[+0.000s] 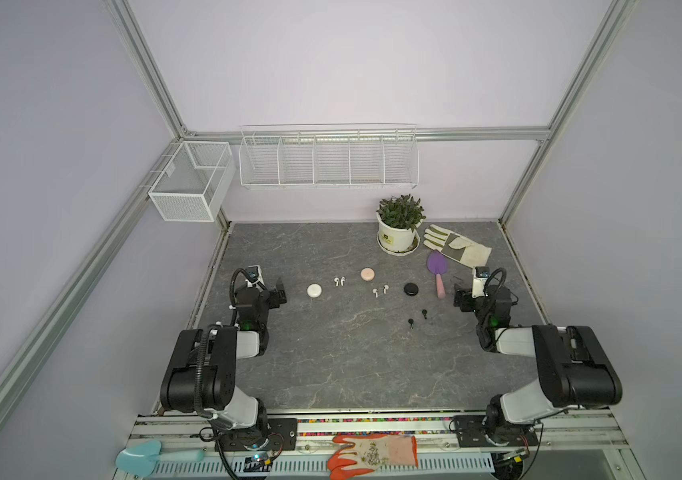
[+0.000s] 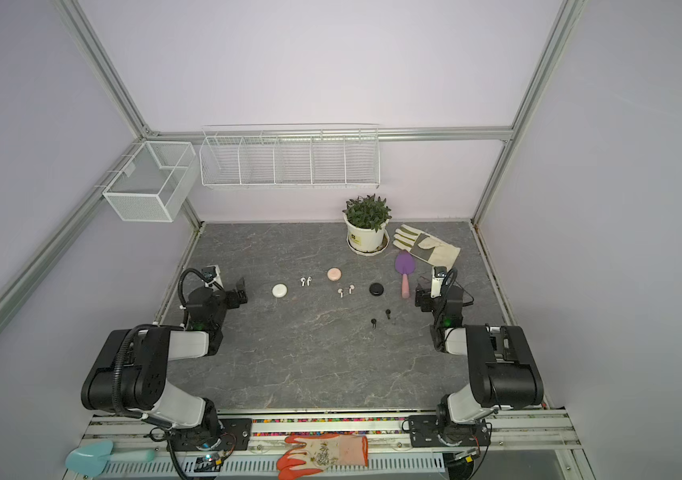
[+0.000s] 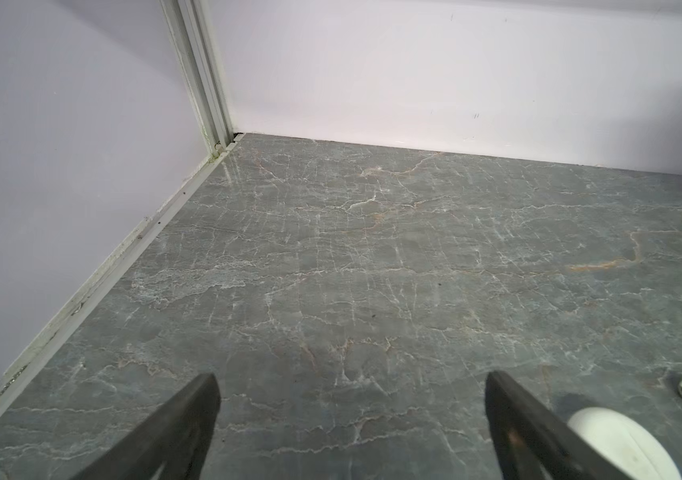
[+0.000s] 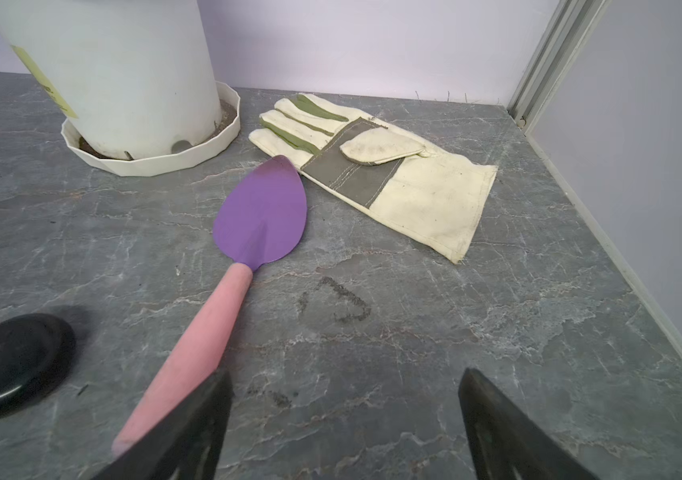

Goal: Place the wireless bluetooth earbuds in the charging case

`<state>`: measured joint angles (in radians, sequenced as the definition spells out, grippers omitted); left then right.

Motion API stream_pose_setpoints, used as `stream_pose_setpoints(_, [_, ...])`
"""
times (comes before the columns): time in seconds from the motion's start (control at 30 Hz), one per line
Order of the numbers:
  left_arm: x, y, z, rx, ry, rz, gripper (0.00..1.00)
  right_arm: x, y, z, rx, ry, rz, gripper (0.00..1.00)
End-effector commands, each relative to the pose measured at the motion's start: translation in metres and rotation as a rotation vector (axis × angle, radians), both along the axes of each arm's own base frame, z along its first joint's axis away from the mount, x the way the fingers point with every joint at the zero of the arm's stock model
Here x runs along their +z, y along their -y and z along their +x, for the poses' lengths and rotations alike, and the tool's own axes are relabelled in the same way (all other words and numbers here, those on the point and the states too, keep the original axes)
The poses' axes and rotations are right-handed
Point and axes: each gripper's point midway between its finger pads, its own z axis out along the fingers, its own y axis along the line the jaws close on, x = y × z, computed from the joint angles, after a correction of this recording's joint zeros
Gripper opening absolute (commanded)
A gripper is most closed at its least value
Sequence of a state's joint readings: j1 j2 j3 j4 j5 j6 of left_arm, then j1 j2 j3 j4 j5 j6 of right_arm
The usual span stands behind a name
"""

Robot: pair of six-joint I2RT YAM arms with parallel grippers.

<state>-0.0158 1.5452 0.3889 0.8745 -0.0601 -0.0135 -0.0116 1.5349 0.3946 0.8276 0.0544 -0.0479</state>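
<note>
Grey marble tabletop [image 1: 331, 365] in both top views holds six earbuds [image 1: 336, 281] mid-table among charging cases [image 1: 367, 273], stems toward the robot. Left wrist view shows only one, beside the white case [image 3: 617, 444]; left gripper [image 3: 351, 375] spread, empty. Right wrist view: right gripper [image 4: 345, 371] likewise, beside the trowel [image 4: 260, 220].

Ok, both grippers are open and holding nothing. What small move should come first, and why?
Probably bring the open left gripper over to the round white charging case. It lies closest to that gripper and looks closed, and the pair of tiny whitish stemmed earbuds beside it cannot go in until its lid is up.
</note>
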Motion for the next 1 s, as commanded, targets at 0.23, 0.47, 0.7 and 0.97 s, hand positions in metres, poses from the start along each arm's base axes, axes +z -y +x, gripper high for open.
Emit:
stream_pose_setpoints(0.23, [0.0062, -0.0033, 0.0029, 0.015, 0.022, 0.002, 0.99, 0.0063, -0.0008, 0.0023, 0.006, 0.027, 0.021, 0.88])
stream_pose_setpoints(0.47, [0.0057, -0.0033, 0.0027, 0.015, 0.020, 0.001, 0.99, 0.0063, -0.0010, 0.0027, 0.008, 0.023, 0.021, 0.88])
stream_pose_setpoints(0.7, [0.0077, -0.0033, 0.0025, 0.014, 0.027, 0.004, 0.99, 0.0063, -0.0017, 0.0024, 0.011, 0.023, 0.020, 0.88])
stream_pose_setpoints(0.97, [0.0108, -0.0100, -0.0031, 0.057, 0.042, -0.002, 1.00, 0.0076, -0.0014, 0.0024, 0.009, 0.029, 0.019, 0.88])
